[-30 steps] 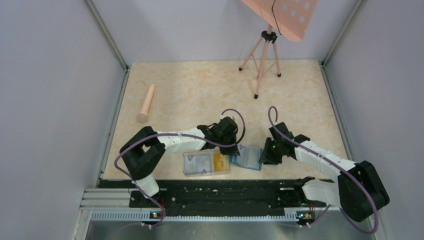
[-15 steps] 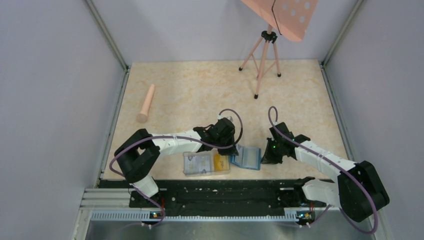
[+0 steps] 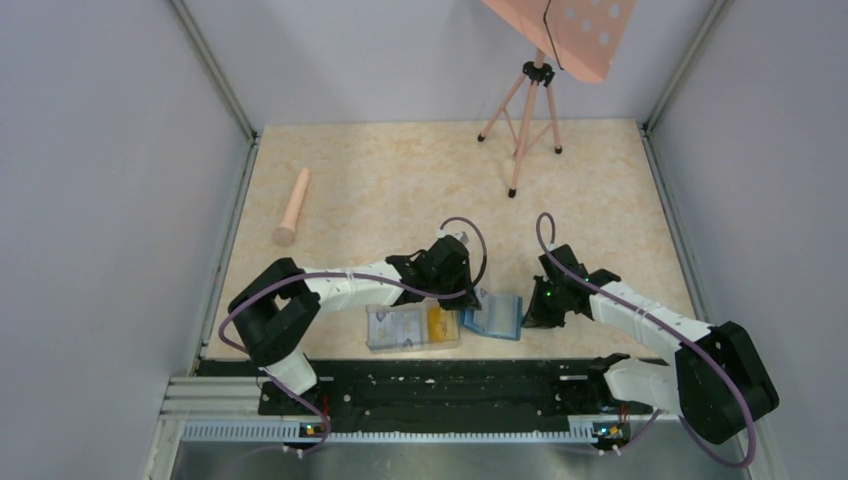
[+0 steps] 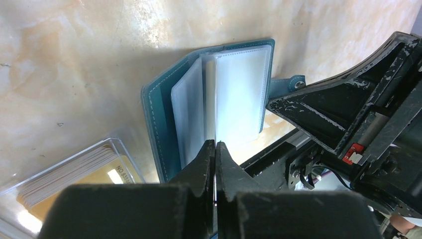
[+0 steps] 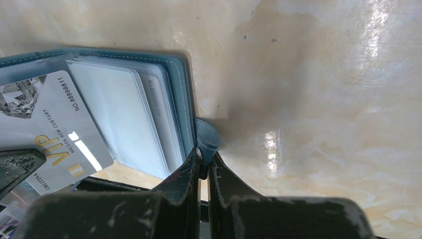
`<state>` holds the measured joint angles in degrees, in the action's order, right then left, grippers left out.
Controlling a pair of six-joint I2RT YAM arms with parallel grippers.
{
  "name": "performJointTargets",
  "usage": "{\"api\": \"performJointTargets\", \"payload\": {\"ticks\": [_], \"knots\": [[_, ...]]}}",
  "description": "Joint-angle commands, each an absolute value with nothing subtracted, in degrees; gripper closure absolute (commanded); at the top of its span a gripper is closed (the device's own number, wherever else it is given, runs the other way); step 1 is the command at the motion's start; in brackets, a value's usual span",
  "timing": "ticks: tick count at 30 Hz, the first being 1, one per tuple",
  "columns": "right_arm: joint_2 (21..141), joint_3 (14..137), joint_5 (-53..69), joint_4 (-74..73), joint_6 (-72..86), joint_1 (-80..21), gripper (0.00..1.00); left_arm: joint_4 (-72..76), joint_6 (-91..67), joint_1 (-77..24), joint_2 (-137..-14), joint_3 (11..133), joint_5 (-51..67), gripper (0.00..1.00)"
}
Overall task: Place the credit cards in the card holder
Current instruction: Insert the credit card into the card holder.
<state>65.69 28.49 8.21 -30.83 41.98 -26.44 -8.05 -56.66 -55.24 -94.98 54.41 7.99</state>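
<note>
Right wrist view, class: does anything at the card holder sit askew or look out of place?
The silver VIP card lies skewed over the open card holder: its edges slant against the straight edges of the clear pockets.

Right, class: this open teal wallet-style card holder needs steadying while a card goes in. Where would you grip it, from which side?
Probably the small teal snap tab, from the right arm's side: it juts past the card holder's cover, thin enough to pinch, and leaves the clear sleeves free. The right gripper is shut on it.
</note>
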Motion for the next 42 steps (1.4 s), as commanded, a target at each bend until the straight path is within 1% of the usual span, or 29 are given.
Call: {"api": "performJointTargets", "payload": {"ticks": [1, 10, 28, 35, 42], "knots": [[65.4, 27.9, 8.7, -29.3, 41.3, -25.5, 1.00, -5.7, -56.3, -55.3, -95.3, 54.7, 8.7, 1.00], [65.6, 27.7, 8.8, -29.2, 41.1, -25.5, 1.00, -7.8, -56.3, -55.4, -96.9, 54.9, 7.8, 1.00], [65.8, 26.6, 10.8, -27.2, 40.8, -24.6, 1.00, -1.2, -59.4, -55.3, -97.3, 50.0, 11.1, 1.00], [65.7, 26.3, 11.4, -26.9, 40.6, -24.3, 1.00, -8.6, -57.6, -55.3, -99.8, 53.3, 8.9, 1.00], [65.9, 26.1, 11.9, -26.3, 40.5, -24.2, 1.00, -10.8, -57.7, -55.5, -101.6, 55.0, 7.1, 1.00]]}}
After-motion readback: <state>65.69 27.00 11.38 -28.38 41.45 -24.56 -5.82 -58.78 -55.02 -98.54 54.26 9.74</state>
